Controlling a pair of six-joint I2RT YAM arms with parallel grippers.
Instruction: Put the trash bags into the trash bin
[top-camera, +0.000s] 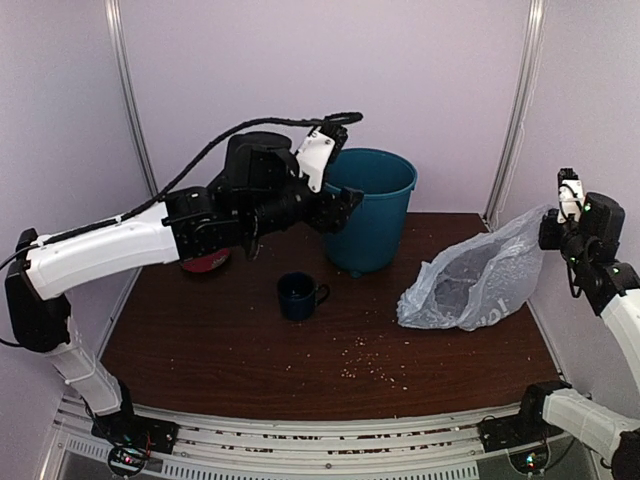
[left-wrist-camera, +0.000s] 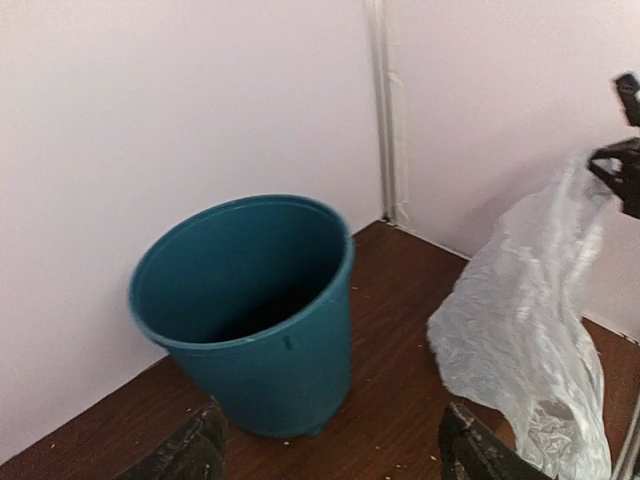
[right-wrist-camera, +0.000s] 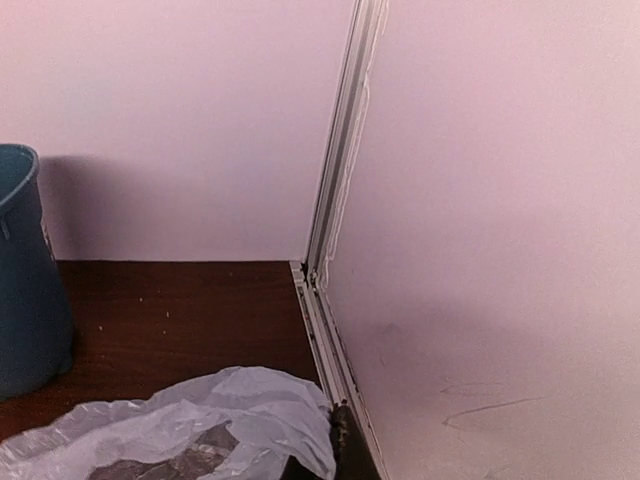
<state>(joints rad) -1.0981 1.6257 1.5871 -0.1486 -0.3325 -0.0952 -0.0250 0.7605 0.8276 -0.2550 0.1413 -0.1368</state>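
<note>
Soft, even light with a pale violet cast — no hard glare anywhere.

The top view is bright on the walls, while the dark table (top-camera: 200, 340) carries only a dull sheen. In the right wrist view the trash bin (right-wrist-camera: 25, 280) throws a broad, soft-edged shadow onto the wall beside it, and in the left wrist view its inside falls to near black. The trash bag (left-wrist-camera: 520, 340) catches small white highlights along its creases. Both wrist views are slightly soft and grainy — the left claw (left-wrist-camera: 330, 455) at the bottom edge is a dark, unfocused pair of shapes.
</note>
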